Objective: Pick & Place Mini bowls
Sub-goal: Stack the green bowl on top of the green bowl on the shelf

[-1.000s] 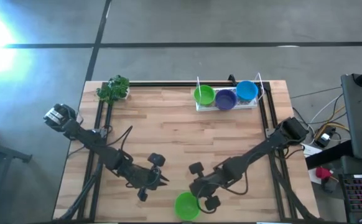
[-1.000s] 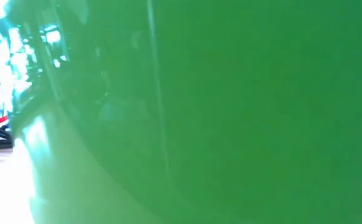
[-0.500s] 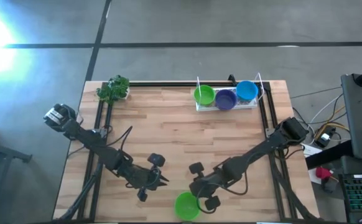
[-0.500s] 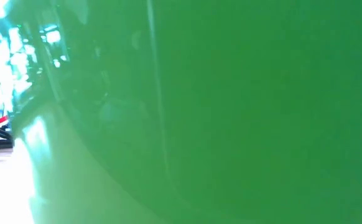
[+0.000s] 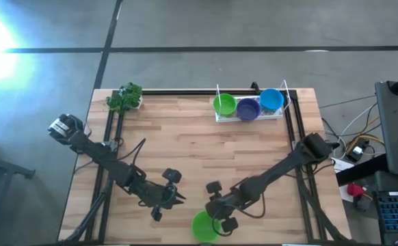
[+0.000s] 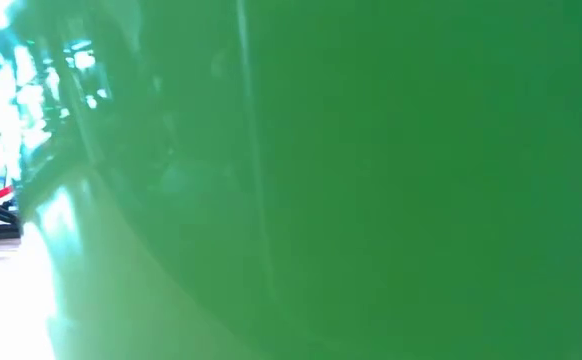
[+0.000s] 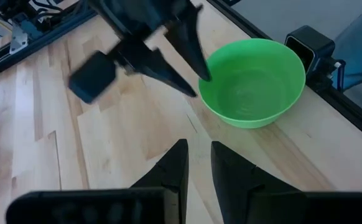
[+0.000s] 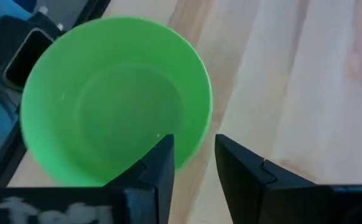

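A light wooden table (image 5: 185, 150) with dark rails carries a bright green bowl (image 5: 204, 226) at its near edge. Along the far edge sits a clear tray (image 5: 248, 116), apparently holding green, purple and blue bowls, while a leafy toy plant (image 5: 124, 98) occupies the far left corner.

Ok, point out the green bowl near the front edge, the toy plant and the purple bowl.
green bowl (image 5: 204, 226), high view, inside of the bowl.
toy plant (image 5: 124, 98), high view, its leaves.
purple bowl (image 5: 247, 108), high view, its middle.
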Tool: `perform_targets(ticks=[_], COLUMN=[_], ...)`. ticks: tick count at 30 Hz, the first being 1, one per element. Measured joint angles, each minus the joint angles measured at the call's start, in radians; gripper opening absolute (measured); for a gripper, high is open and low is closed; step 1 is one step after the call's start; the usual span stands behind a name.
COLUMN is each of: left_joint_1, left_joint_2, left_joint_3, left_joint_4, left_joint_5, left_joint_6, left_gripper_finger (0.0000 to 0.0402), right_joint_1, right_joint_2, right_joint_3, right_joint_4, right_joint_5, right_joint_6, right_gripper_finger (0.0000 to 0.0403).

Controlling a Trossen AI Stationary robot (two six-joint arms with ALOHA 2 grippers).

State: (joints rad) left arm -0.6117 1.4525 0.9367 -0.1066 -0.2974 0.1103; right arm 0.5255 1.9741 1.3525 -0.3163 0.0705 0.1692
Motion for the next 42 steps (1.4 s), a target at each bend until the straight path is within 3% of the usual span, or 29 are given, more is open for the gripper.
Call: perform_targets(ticks=[14, 23, 27, 30, 33, 42], left_joint_1=[0.000, 0.000, 0.000, 0.000, 0.000, 0.000], left_joint_2=[0.000, 0.000, 0.000, 0.000, 0.000, 0.000], left_joint_3=[0.000, 0.000, -0.001, -0.001, -0.001, -0.002], left_joint_4=[-0.006, -0.006, -0.006, -0.006, -0.006, -0.007], left_joint_5=[-0.004, -0.004, -0.004, -0.004, -0.004, -0.003], left_joint_6=[-0.005, -0.005, -0.005, -0.005, -0.005, -0.003], left_gripper_finger=[0.0064, 0.0064, 0.0064, 0.0064, 0.0064, 0.0064], right_joint_1=[-0.010, -0.019, -0.018, -0.018, -0.018, -0.045], right_joint_2=[0.035, 0.040, 0.040, 0.040, 0.039, -0.087], right_joint_3=[0.004, -0.044, -0.044, -0.044, -0.043, -0.018], right_joint_4=[0.008, 0.098, 0.095, 0.094, 0.091, -0.115], right_joint_5=[-0.025, -0.071, -0.071, -0.071, -0.071, 0.009], right_joint_6=[-0.019, 0.051, 0.060, 0.064, 0.067, 0.033], right_gripper_finger=[0.0109, 0.0092, 0.0065, 0.0022, 0.0012, 0.0008])
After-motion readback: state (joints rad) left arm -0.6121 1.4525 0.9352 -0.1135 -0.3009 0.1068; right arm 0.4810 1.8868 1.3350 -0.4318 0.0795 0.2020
